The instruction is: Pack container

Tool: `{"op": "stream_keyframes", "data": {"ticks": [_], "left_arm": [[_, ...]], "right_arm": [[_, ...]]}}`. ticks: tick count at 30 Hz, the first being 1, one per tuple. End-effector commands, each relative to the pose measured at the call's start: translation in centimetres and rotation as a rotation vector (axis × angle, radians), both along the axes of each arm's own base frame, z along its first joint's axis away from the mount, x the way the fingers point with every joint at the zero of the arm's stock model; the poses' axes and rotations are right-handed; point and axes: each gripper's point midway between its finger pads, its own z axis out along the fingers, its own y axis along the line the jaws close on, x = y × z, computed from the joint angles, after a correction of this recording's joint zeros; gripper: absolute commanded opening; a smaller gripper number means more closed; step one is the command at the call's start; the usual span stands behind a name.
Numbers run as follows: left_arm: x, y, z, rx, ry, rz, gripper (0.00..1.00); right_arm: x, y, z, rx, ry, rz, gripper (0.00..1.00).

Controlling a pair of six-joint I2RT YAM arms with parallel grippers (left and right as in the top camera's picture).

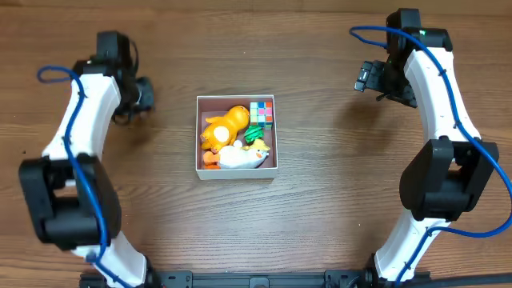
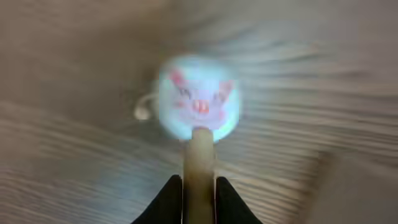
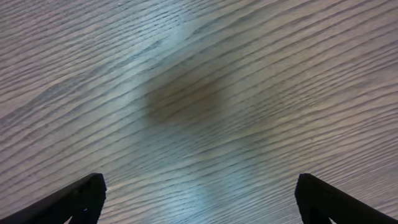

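Observation:
The container (image 1: 237, 175), a square white-walled box with a mauve inside, sits at the table's middle. It holds an orange toy (image 1: 224, 124), a colourful cube (image 1: 262, 112), a white toy (image 1: 244, 158) and a small green and yellow toy (image 1: 257, 137). My left gripper (image 1: 141, 94) is far to the left of the box. In the blurred left wrist view it (image 2: 199, 186) is shut on the beige stick of a round pale-blue toy with a pink pig face (image 2: 199, 99). My right gripper (image 1: 366, 78) is open and empty to the box's upper right, over bare wood (image 3: 199, 199).
The table is brown wood all round the box. Both arms' bases stand at the front edge, with blue cables along the arms.

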Motion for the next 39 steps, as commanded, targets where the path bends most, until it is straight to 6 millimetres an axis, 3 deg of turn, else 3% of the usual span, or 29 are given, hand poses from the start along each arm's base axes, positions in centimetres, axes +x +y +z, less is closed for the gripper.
{"op": "stream_keyframes", "data": {"ticks": [1,3,6,8,11,13,14,15,18,19,25,32,39], "left_arm": [[1.0,-7.5,9.2,-0.053,-0.233,-0.233,0.20],[-0.3,-12.2,11.1,-0.075,-0.275,-0.355,0.21],[-2.5,-18.3,11.5,-0.086,-0.277,-0.510,0.21],[-2.9,-19.2,11.1,-0.033,-0.271,-0.527,0.20],[-2.0,-16.7,10.7,0.078,-0.269,-0.399,0.24],[-1.3,-13.1,10.5,0.067,-0.247,-0.264,0.33],[-1.2,-11.0,10.2,0.059,-0.227,-0.200,0.49],[-1.1,-8.8,9.9,0.055,-0.205,-0.149,0.51],[-1.7,-4.5,7.4,0.066,-0.125,-0.050,0.54],[-2.3,-3.2,5.0,0.071,-0.062,-0.020,0.55],[-2.1,-3.0,-1.9,0.070,0.086,-0.051,0.57],[-2.4,-4.2,-6.4,0.013,0.184,-0.116,0.61],[-1.7,-4.7,-6.7,0.004,0.161,-0.189,0.61]], "right_arm": [[0.1,-0.1,0.3,-0.013,-0.007,0.002,1.00],[0.1,-0.1,0.3,-0.013,-0.007,0.002,1.00],[0.1,-0.1,0.3,-0.013,-0.007,0.002,1.00],[0.1,-0.1,0.3,-0.013,-0.007,0.002,1.00],[0.1,-0.1,0.3,-0.013,-0.007,0.002,1.00],[0.1,-0.1,0.3,-0.013,-0.007,0.002,1.00],[0.1,-0.1,0.3,-0.013,-0.007,0.002,1.00],[0.1,-0.1,0.3,-0.013,-0.007,0.002,1.00],[0.1,-0.1,0.3,-0.013,-0.007,0.002,1.00],[0.1,-0.1,0.3,-0.013,-0.007,0.002,1.00],[0.1,-0.1,0.3,-0.013,-0.007,0.002,1.00],[0.1,-0.1,0.3,-0.013,-0.007,0.002,1.00],[0.1,-0.1,0.3,-0.013,-0.007,0.002,1.00]]}}
